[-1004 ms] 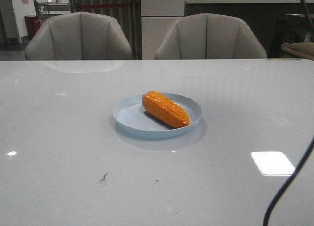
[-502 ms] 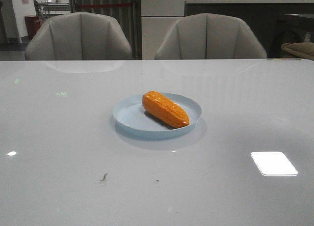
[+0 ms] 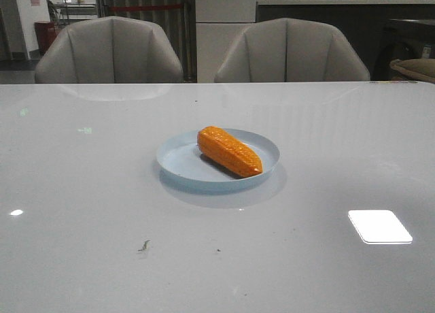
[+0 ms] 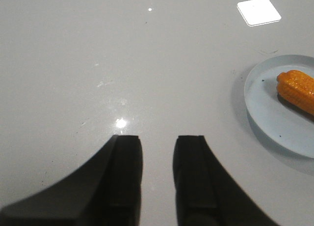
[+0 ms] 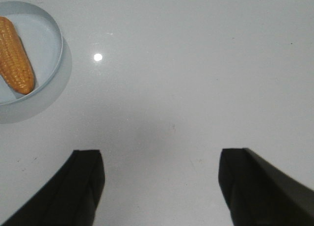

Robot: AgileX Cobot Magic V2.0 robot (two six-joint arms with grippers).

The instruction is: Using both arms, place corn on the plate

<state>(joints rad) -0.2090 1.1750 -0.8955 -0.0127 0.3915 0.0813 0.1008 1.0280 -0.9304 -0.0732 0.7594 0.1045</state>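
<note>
Corn (image 3: 229,150) lies on the pale light-blue plate (image 3: 178,165), resting across the plate's inner floor at a slant, its blunt end toward the far edge of the bench (image 3: 81,211) and its tapered tip toward the near right part of the rim. The cob is orange with a bumpy kernel surface and sits wholly inside the rim, touching nothing else. The plate stands near the middle of the glossy white bench, roughly halfway between the far and near edges.

Neither arm shows in the front view. In the left wrist view the left claw (image 4: 157,159) hangs over bare bench with nothing between its dark fingers (image 4: 126,162); the fingers stand a little apart, a narrow strip of bench showing between them. The plate and the blunt end of the corn appear at that view's edge, well apart from the claw. In the right wrist view the right claw (image 5: 161,179) is spread wide, its two dark fingers (image 5: 86,179) far from each other and holding nothing, with the plate and corn well clear of it.

A bright square reflection (image 3: 379,226) glints on the bench toward the near right corner, and a small dark speck (image 3: 143,245) lies toward the near edge. Two grey chairs (image 3: 109,51) stand beyond the far edge.
</note>
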